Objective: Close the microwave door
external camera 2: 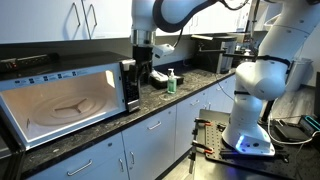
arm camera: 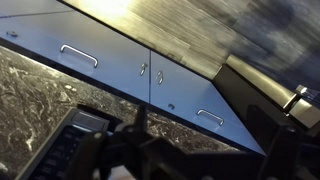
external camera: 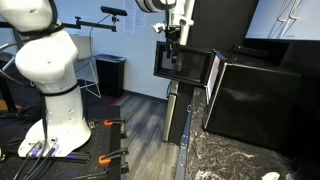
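The microwave (external camera 2: 60,105) stands on the granite counter with its lit cavity exposed; in an exterior view it is a black box (external camera: 252,100). The microwave door (external camera 2: 130,86) stands open, swung out from the appliance's face, and also shows in an exterior view (external camera: 186,63). My gripper (external camera 2: 143,67) hangs downward beside the microwave's control panel, seen too in an exterior view (external camera: 174,42). The fingers are open. In the wrist view the gripper (arm camera: 195,162) is only a dark blur above the counter.
A green bottle (external camera 2: 171,83) and dark items (external camera 2: 156,76) stand on the counter just past the microwave's control panel. White base cabinets (arm camera: 110,60) run under the counter edge. The robot base (external camera: 50,85) stands on a black table, and a black bin (external camera: 111,73) stands on the floor.
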`<state>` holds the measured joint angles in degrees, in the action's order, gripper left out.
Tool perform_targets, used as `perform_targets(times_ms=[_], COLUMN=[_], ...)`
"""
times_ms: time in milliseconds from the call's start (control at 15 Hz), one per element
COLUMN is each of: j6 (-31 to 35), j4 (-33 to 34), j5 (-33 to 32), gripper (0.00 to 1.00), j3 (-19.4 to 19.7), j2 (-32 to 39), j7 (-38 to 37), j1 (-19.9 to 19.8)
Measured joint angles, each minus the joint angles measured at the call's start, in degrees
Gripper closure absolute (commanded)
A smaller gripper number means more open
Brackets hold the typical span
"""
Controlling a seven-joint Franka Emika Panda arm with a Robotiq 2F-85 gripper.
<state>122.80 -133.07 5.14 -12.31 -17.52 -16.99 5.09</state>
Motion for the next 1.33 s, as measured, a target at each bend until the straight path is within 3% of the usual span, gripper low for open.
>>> perform_targets(times_ms=[533,867,1333], j6=[-2.89,-5.24,-5.36], j4=[20.2,30.37,31.05], j5=[-2.97,-3.07,-3.07], gripper=[0.0,0.0,0.0], j3=[-0.13,-0.22,0.07], j2=[16.18,23.52,24.36], j7=[8.76,9.97,9.96], j1=[3.07,5.47,5.8])
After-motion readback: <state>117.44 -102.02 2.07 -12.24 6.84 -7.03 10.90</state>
